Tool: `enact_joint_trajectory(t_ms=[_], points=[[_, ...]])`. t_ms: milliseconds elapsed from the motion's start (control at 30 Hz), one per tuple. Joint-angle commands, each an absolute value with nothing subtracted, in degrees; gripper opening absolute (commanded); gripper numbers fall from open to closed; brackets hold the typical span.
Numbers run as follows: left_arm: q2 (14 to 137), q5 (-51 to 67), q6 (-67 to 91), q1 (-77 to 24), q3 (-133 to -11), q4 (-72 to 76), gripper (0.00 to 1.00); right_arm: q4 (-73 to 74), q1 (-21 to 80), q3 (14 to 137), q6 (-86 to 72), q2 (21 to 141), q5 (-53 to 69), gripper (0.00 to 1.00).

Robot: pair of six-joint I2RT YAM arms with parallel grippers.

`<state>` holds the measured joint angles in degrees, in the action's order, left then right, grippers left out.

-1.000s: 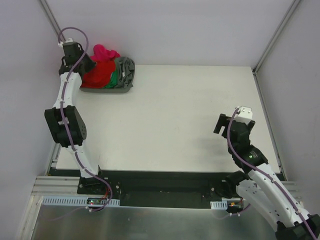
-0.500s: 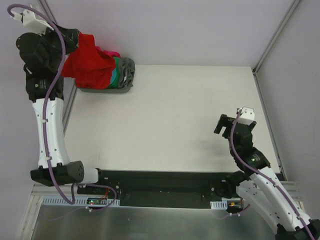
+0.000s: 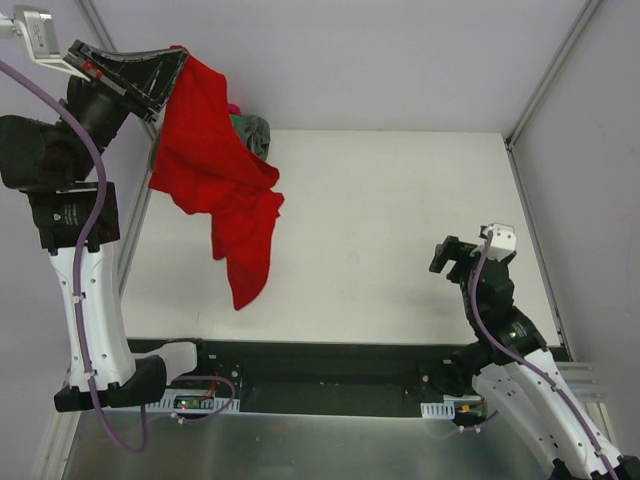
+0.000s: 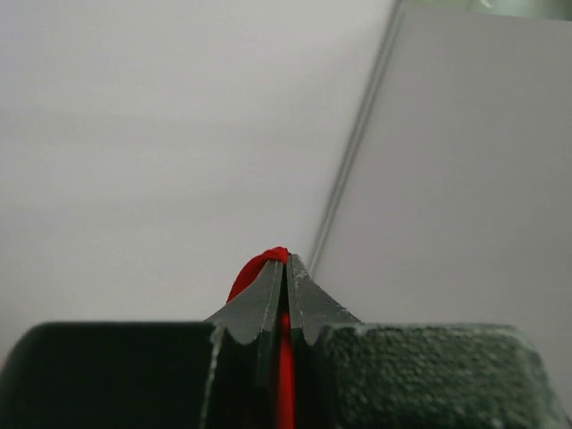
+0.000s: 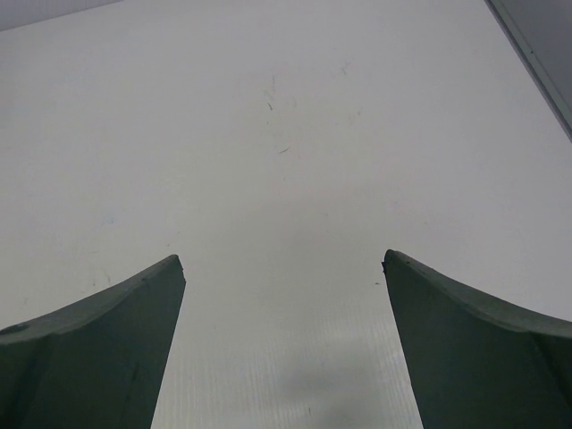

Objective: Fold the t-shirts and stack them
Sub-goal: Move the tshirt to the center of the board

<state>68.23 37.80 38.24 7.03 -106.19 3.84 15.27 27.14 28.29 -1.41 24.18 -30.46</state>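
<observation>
The red t-shirt [image 3: 215,190] hangs limp and bunched over the desk [image 3: 400,220], a fold pinched in the tightly closed left jaws; the right jaws gape wide, holding nothing.

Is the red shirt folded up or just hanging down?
Hanging down, not folded. The left claw pinches the red shirt by its top edge, and the cloth dangles loose and crumpled over the table.
</observation>
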Motion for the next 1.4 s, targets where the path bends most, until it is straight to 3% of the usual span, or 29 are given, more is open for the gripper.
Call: enact_joint_trajectory(t_ms=[0,233,433,600,733,900,1200,1367], points=[[66.2,43.5,44.3,0.2,-103.2,17.8,0.00,14.3,27.0,28.7,-1.9,22.9,-29.4,0.96],[73.3,40.4,38.9,-19.8,-104.8,16.4,0.00,15.9,27.1,29.5,-2.6,21.4,-29.9,0.96],[85.3,42.8,42.7,-24.6,-109.1,14.1,0.00,17.3,27.0,29.5,-2.7,20.2,-30.4,0.96],[82.3,39.0,43.2,-24.6,-87.0,15.0,0.00,18.3,27.1,29.4,-3.0,21.4,-31.0,0.96],[75.5,26.2,40.0,-24.7,-63.8,13.6,0.00,19.2,27.0,30.7,-2.9,25.6,-28.6,0.96],[73.6,12.4,38.0,-24.6,-46.1,9.3,0.00,23.4,27.1,36.3,-3.2,36.3,-19.4,0.96],[78.6,20.2,38.3,-24.6,-41.0,9.0,0.00,17.9,27.0,55.0,-5.7,68.1,-3.2,0.99],[77.2,18.7,38.7,-24.6,-38.9,9.0,0.00,19.0,27.0,69.1,-3.4,86.7,3.8,0.88]])
